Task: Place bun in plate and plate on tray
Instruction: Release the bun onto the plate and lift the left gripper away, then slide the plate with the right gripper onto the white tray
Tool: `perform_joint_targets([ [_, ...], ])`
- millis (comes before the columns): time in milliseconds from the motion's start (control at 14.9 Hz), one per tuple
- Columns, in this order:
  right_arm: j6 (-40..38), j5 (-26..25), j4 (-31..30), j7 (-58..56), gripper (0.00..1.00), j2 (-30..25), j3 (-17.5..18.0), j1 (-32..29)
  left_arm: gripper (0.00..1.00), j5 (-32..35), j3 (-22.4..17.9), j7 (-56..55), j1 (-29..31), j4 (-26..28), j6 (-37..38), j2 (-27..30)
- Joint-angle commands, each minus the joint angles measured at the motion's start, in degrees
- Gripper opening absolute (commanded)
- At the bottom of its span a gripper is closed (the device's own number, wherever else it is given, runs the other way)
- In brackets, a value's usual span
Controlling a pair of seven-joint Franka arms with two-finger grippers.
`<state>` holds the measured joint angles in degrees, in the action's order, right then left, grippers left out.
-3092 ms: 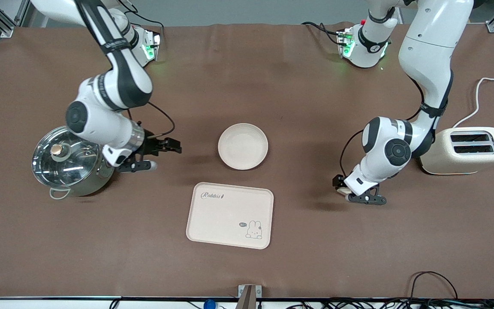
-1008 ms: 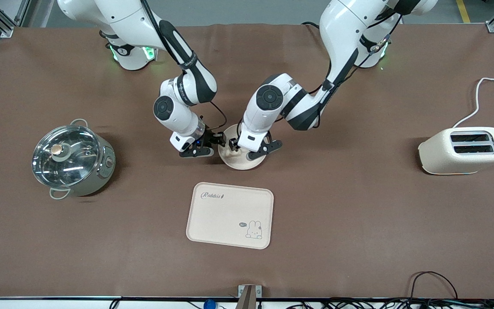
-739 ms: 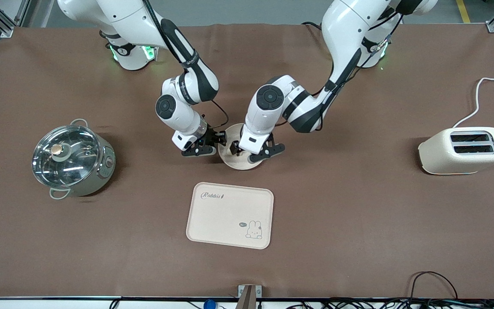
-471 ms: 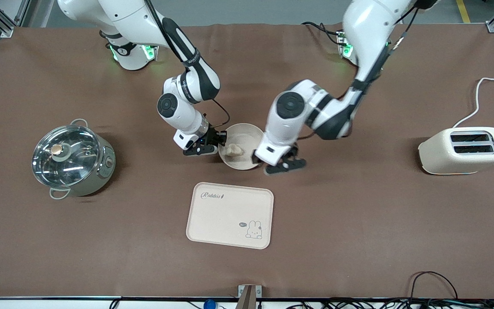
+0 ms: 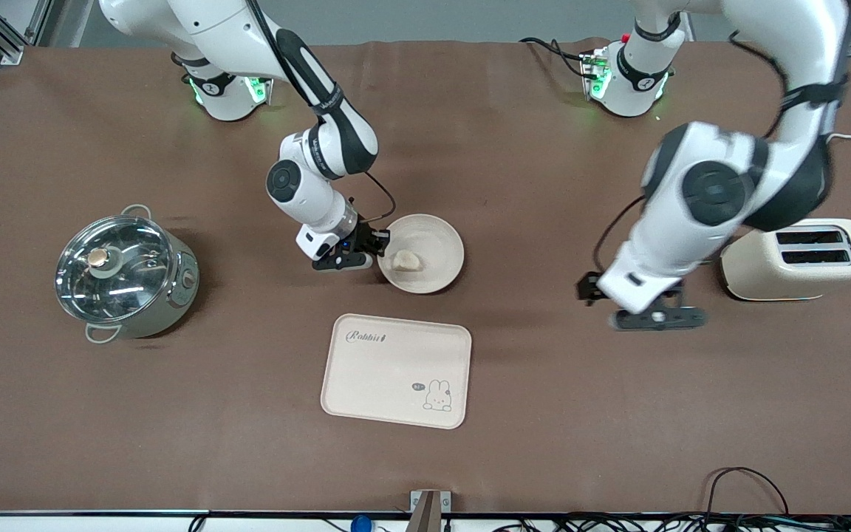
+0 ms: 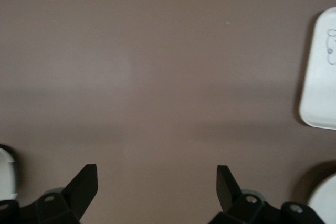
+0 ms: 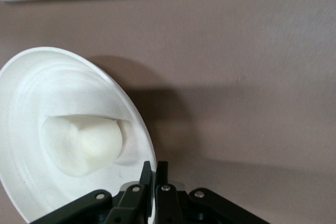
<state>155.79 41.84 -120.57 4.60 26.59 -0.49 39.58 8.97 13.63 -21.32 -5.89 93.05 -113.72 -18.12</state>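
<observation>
The bun (image 5: 405,259) lies in the round cream plate (image 5: 438,238) at mid-table. It also shows in the right wrist view (image 7: 84,148), inside the plate (image 7: 31,98). My right gripper (image 5: 372,250) is at the plate's rim on the side toward the right arm's end. In its own view, the right gripper (image 7: 155,170) is shut on that rim. The rabbit tray (image 5: 396,371) lies nearer the front camera than the plate, with a gap between them. My left gripper (image 5: 629,304) is open and empty over bare table beside the toaster. In its own view, the left gripper (image 6: 156,182) has only table between its fingers.
A steel pot with a glass lid (image 5: 124,275) stands toward the right arm's end. A cream toaster (image 5: 802,258) with a white cable (image 5: 828,159) stands toward the left arm's end. The tray's edge (image 6: 320,77) shows in the left wrist view.
My left gripper let the bun go into the plate, then swung away toward the toaster, open and empty. My right gripper came down to the plate's rim.
</observation>
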Motion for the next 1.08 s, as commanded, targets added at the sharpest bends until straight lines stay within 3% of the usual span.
perform_joint_targets([
  [0, -4.2, 1.8, 3.7, -1.0, 0.0, -2.8, 0.0, -3.0, 1.0, -1.4, 0.7, 6.6, 3.6, 0.6, 5.2, 6.0],
  [67, -4.8, 1.4, 6.7, -1.3, 0.0, -1.7, 0.0, -4.1, 1.0, -2.5, 0.7, 10.1, 4.6, -0.4, 7.4, 7.0],
  [269, -12.1, 0.0, 20.8, -2.1, 0.0, 9.0, -0.2, -7.7, 1.0, -5.0, -1.0, 17.8, 6.4, -4.9, 16.0, 10.6],
  [538, -23.3, -6.7, 36.7, -2.3, 0.0, 19.7, -0.2, -14.4, 1.0, -8.1, -15.1, 23.6, -1.6, -4.7, 22.2, 18.0],
  [739, -29.6, -8.7, 49.6, -2.2, 0.0, 27.4, -0.2, -17.9, 1.0, -8.2, -15.6, 24.8, -2.1, -4.2, 22.3, 19.4],
  [1008, -29.6, -10.1, 52.9, -2.2, 0.0, 29.9, -0.2, -18.5, 1.0, -8.1, -15.2, 23.8, -2.5, -5.3, 20.8, 17.8],
])
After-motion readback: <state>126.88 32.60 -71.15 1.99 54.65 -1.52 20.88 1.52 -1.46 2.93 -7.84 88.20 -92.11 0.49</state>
